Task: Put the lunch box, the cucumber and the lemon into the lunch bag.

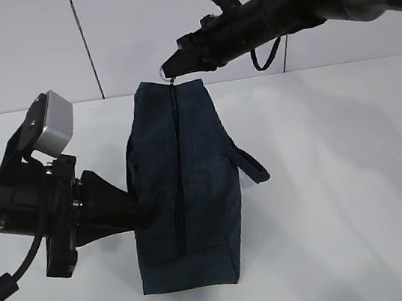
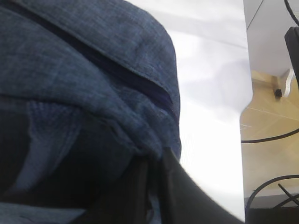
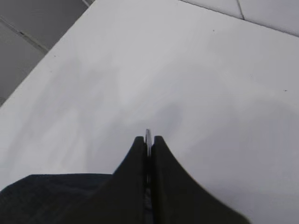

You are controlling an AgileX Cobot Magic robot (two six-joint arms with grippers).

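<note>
- Lunch bag point(image 1: 181, 191): dark navy fabric, boxy, standing on the white table point(image 1: 346, 212) with its long zipper point(image 1: 180, 199) running along the top face and reading as closed from near end to far end.
- Nearest the camera, at the bag's near left flank: the left gripper point(image 1: 144, 213) has its jaws drawn together on a fold of the bag's side cloth; the left wrist view shows the fabric bunched and puckered at the fingers point(image 2: 173, 186).
- On the bag's right flank: a strap handle point(image 1: 250, 164) hangs out loose, apart from both grippers.
- At the bag's far end, above the top edge: the right gripper point(image 1: 171, 69) is clamped on the silver ring pull point(image 3: 148, 138), the thin metal edge showing between the closed fingers in the right wrist view.
- Lunch box, cucumber and lemon: none visible in any view; whether they are inside the bag cannot be told.
- Handling judgement: the bag is soft and light, creases under a pinch and will likely slide or tip if pulled one-sided. Best holds are the ring pull for the zipper and a firm fold of side cloth, or the strap, to brace against the pull.
</note>
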